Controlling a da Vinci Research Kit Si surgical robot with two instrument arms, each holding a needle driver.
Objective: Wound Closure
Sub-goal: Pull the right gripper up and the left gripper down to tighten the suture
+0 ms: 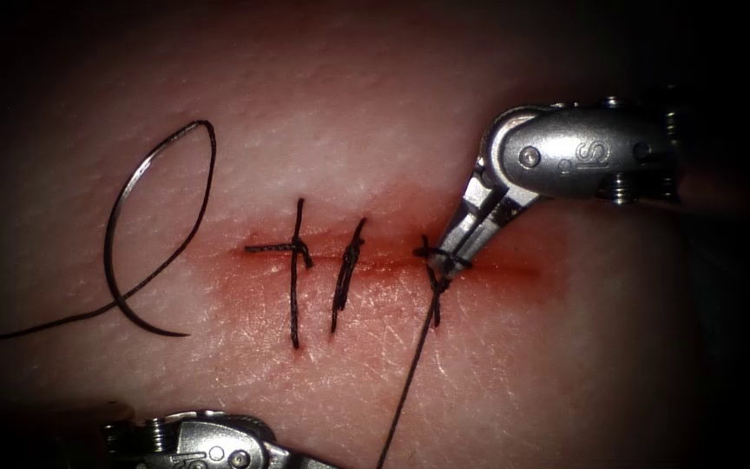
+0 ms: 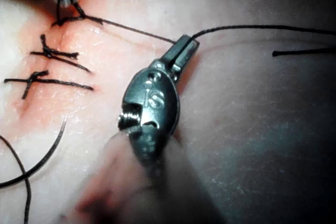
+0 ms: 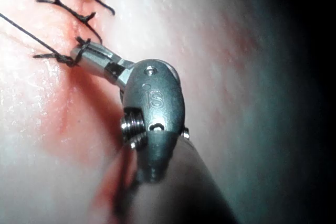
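Endoscope: the right tool (image 1: 451,260) is clamped on the thread (image 1: 410,382) at the third stitch (image 1: 434,260) over the cut (image 1: 392,258); the needle (image 1: 136,234) lies free on the tissue (image 1: 375,104), far left.

Left wrist: the left tool (image 2: 186,48) grips the same thread's long strand.

Right wrist: its jaws are closed at the stitch.

Judged: knot-tying; next calls for steady, opposed tension.

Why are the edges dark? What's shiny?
Endoscope view: the tissue is lit centrally, edges go dark; needle lies loose left of the cut; right tool glints, jaws shut on thread at its right end. Left wrist view: left tool glints, jaws shut on thread.
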